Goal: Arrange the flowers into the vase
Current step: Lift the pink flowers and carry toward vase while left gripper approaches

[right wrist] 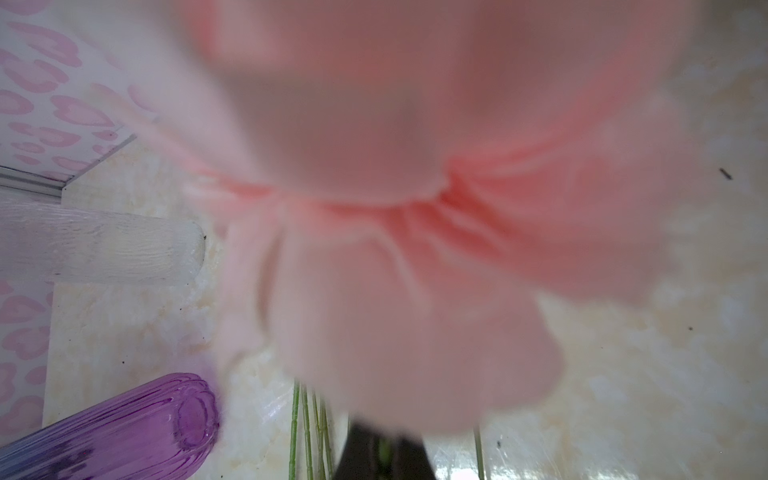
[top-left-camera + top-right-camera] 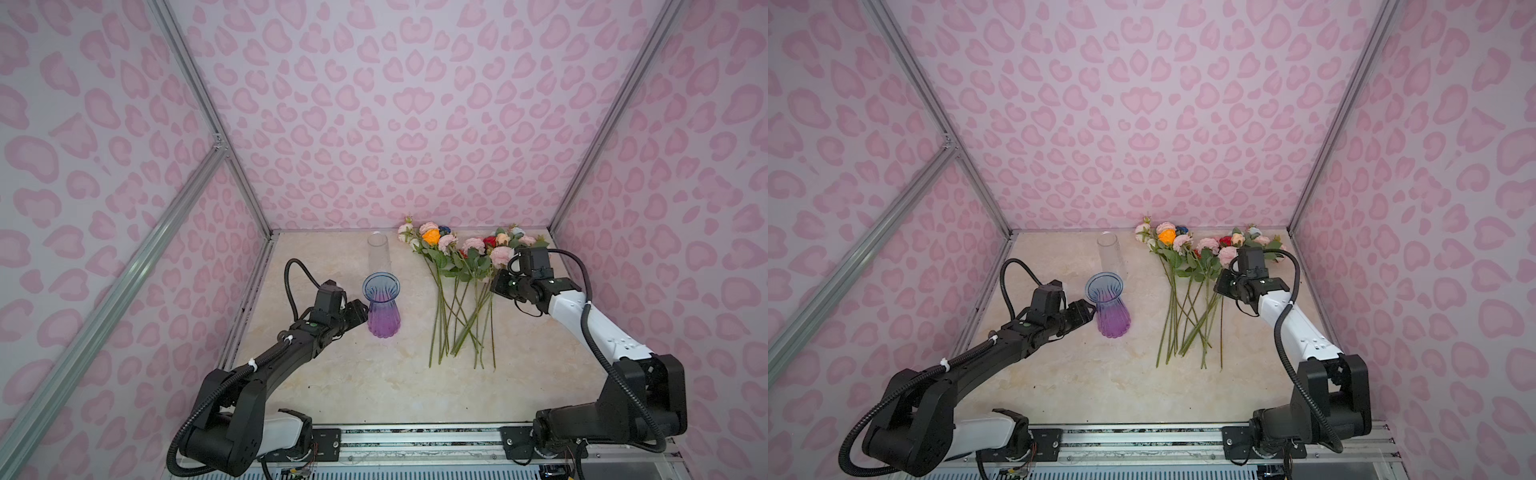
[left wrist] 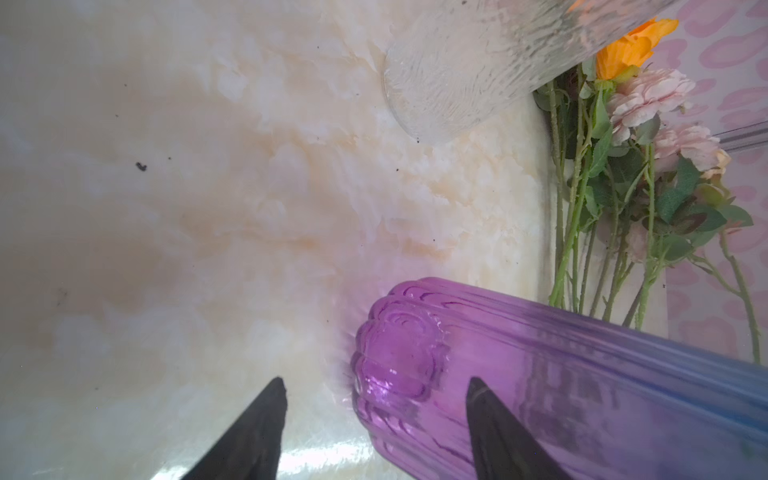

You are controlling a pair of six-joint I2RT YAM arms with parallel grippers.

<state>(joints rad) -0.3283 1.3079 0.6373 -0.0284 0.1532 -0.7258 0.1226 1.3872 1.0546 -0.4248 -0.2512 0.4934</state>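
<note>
The vase (image 2: 381, 307) (image 2: 1108, 305) is ribbed glass, blue at its flared mouth and purple at the base, and stands upright left of centre. My left gripper (image 2: 365, 309) (image 3: 376, 386) is open at its lower body: one finger overlaps the purple glass (image 3: 540, 374), and the other stands clear of it with a gap. The flowers (image 2: 461, 291) (image 2: 1187, 291) lie in a bunch with blooms toward the back wall. My right gripper (image 2: 497, 284) (image 1: 384, 451) is shut on the green stem of a pale pink flower (image 2: 501, 255), whose blurred bloom (image 1: 415, 208) fills the right wrist view.
A clear textured glass cylinder (image 2: 379, 251) (image 2: 1111, 251) stands behind the vase near the back wall. Pink patterned walls close in the marble tabletop (image 2: 353, 374) on three sides. The arm bases sit on a rail (image 2: 415, 440) along the front edge.
</note>
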